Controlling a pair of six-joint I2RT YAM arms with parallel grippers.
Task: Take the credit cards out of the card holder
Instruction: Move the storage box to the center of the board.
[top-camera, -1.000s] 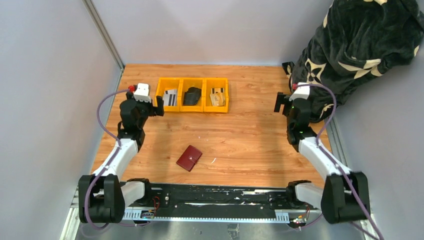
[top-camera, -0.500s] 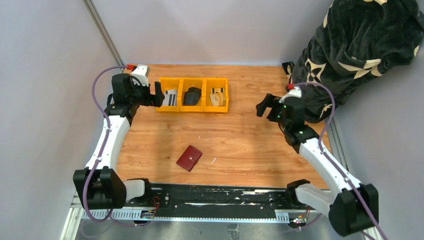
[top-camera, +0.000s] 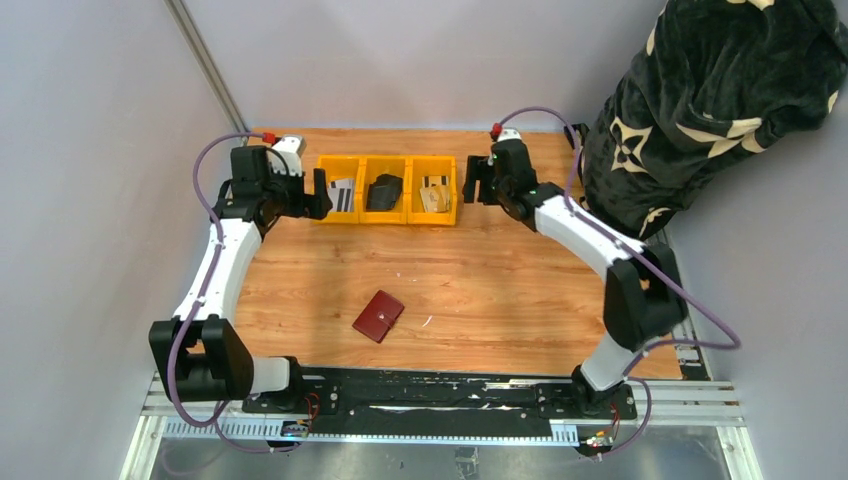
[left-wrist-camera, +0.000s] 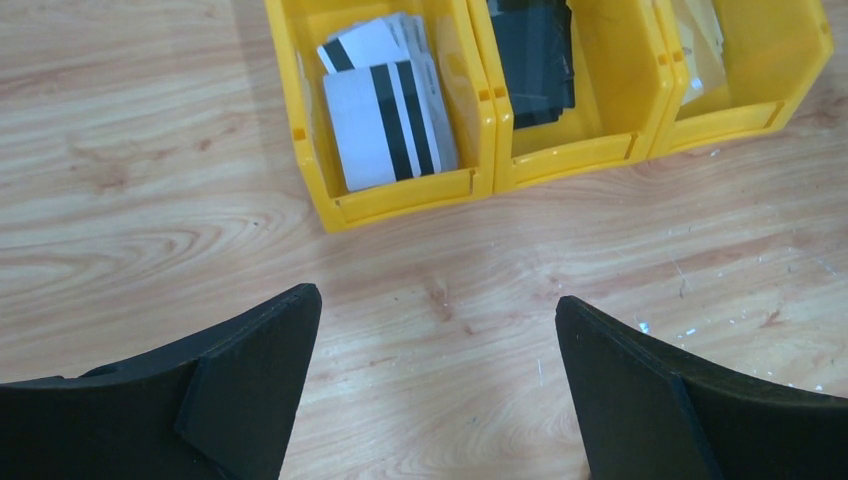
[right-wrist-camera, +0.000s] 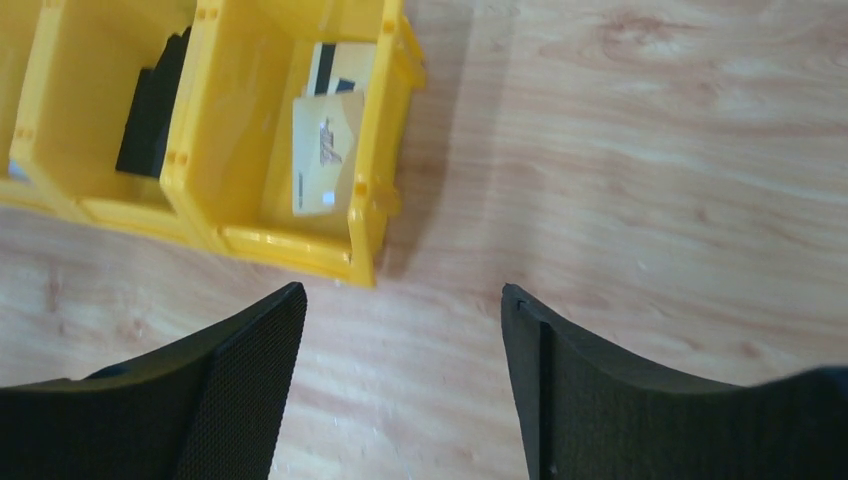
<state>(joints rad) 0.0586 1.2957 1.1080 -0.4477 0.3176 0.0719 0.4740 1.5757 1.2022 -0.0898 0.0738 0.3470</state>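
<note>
Card holder (top-camera: 379, 316) is lying shut on the wood-grain table (top-camera: 500, 280), near-centre and well apart from both grippers. There's just the one: a small dark red, leather-look fold with a snap tab.

Credit cards (left-wrist-camera: 385, 125) are over in the yellow plastic bin (left-wrist-camera: 410, 200) on the far side, which has three compartments in a row.
- Left compartment: several flat white cards with black stripes, overlapping.
- Middle compartment: several flat black cards, overlapping (left-wrist-camera: 535, 55).
- Right compartment: one tan card (right-wrist-camera: 325, 155) lying over a striped white one. It has some small print that's too blurry to read.

Left gripper (left-wrist-camera: 435, 320) hovers just off the bin's left end, its black padded fingers spread wide with nothing between them. Right gripper (right-wrist-camera: 405, 300) sits by the bin's right end, jaws apart too and holding nothing.

A dark fuzzy blanket (top-camera: 720, 100) with a pale pattern is bunched up at the far right.
</note>
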